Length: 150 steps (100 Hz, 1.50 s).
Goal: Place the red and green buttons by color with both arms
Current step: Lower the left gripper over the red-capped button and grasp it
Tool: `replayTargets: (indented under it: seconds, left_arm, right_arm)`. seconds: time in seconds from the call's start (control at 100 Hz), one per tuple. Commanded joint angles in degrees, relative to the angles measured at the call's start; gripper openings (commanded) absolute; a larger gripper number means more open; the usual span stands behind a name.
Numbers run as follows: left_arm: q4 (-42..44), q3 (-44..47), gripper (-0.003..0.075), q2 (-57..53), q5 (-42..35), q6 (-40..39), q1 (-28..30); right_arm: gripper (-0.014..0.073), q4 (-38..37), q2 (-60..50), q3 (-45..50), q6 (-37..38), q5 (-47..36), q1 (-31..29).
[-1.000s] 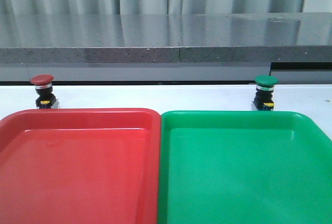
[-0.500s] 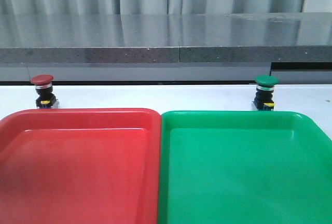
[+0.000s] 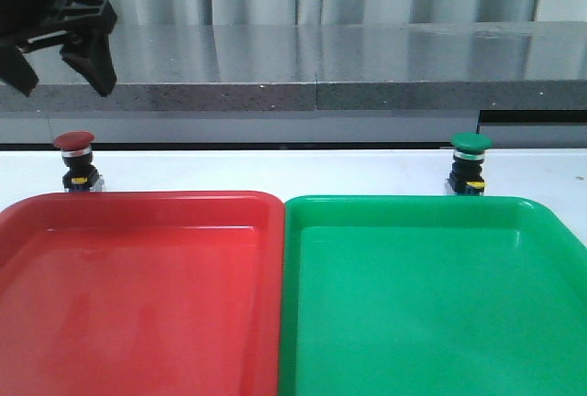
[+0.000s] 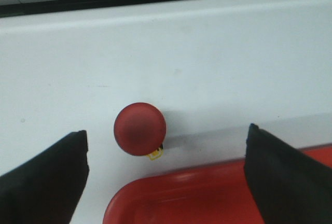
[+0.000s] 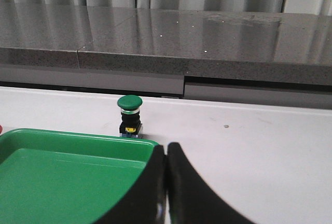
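Our left tool (image 3: 62, 64), new at the upper left with fingers wide, hangs above the dark red mushroom-cap button (image 3: 75, 159) on the white bench (image 3: 275, 171), so we judge grasping begins.

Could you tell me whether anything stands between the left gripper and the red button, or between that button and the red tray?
Nothing visible does. The left gripper hangs open above the red button with only air between them. The button stands upright on the white table just behind the red tray; only the tray's raised rim lies between.
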Motion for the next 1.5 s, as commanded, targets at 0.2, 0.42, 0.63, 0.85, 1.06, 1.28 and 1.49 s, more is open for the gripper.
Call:
replayTargets:
  seconds: [0.2,0.42,0.63,0.85,1.06,1.28,1.49]
  left_arm:
    - [0.1,-4.7,0.0586,3.6,-3.8,-0.7,0.2]
    - [0.1,-4.7,0.0586,4.9,-5.7,-0.8,1.6]
    - [-0.2,-4.7,0.0586,6.5,-7.4,-0.8,2.4]
    - [-0.5,-4.7,0.0586,9.2,-7.1,-0.8,2.4]
    - [-1.2,-4.7,0.0532,9.5,-7.2,-0.8,2.4]
    - [-1.3,-4.7,0.0262,9.5,-7.2,-0.8,2.4]
    - [-2.1,-4.7,0.0106,7.3,-6.6,-0.8,2.4]
  right_arm:
    - [-0.0067,-0.2,-1.2,-0.8,-0.2,-4.8,-0.3]
    - [-0.0067,-0.2,-1.2,-0.8,-0.2,-4.8,-0.3]
    - [-0.0067,-0.2,-1.2,-0.8,-0.2,-4.8,-0.3]
    - [-0.0067,-0.2,-1.2,-0.8,-0.2,-4.8,-0.3]
    - [-0.0067,-0.2,-1.2,-0.8,-0.2,-4.8,-0.3]
    - [-0.0067,-0.2,-1.2,-0.8,-0.2,-4.8,-0.3]
    - [-0.0067,-0.2,-1.2,-0.8,-0.2,-4.8,-0.3]
